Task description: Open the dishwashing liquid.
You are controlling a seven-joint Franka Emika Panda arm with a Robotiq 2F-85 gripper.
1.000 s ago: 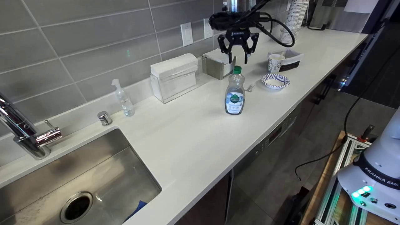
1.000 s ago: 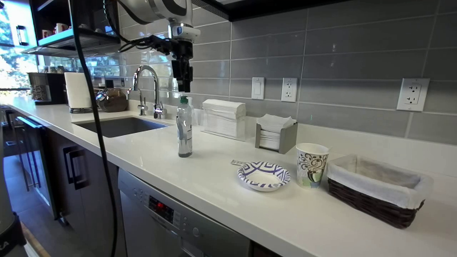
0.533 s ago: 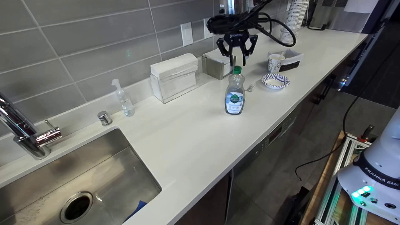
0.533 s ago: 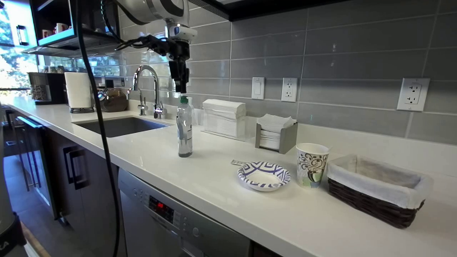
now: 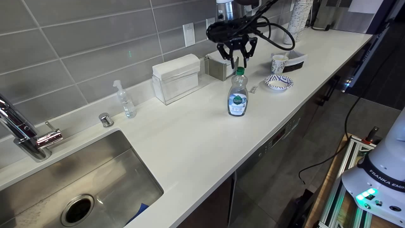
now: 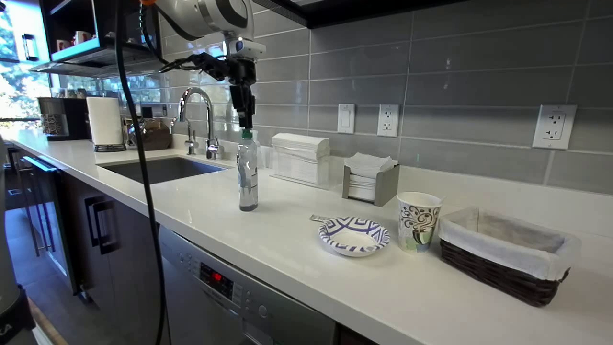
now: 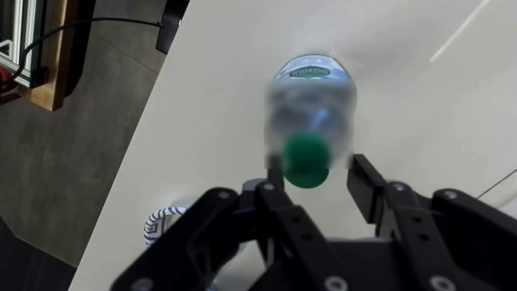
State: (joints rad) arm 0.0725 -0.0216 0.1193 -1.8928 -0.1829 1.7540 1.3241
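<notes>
The dishwashing liquid [image 5: 238, 95] is a clear bottle with a white-and-blue label and a green cap [image 5: 240, 71]. It stands upright on the white counter, also in an exterior view [image 6: 248, 177] and in the wrist view [image 7: 311, 68]. The cap is on it. My gripper [image 5: 239, 64] points down, open and empty, just above the cap; it also shows in an exterior view [image 6: 245, 122]. In the wrist view the cap [image 7: 306, 178] lies between the fingers [image 7: 316, 165], nearer the left one, with a wider gap on the right. Part of the bottle is blurred there.
A towel holder [image 5: 177, 79] and napkin box [image 5: 216, 68] stand along the wall behind the bottle. A patterned bowl [image 6: 330, 237], paper cup [image 6: 418, 225] and lined basket [image 6: 493, 270] stand beyond it. A pump bottle [image 5: 128, 103] stands near the sink [image 5: 109, 144].
My gripper has come down closer to the cap and the wrist has turned a little. The fingers look closer together in an exterior view. The bottle has not moved.
</notes>
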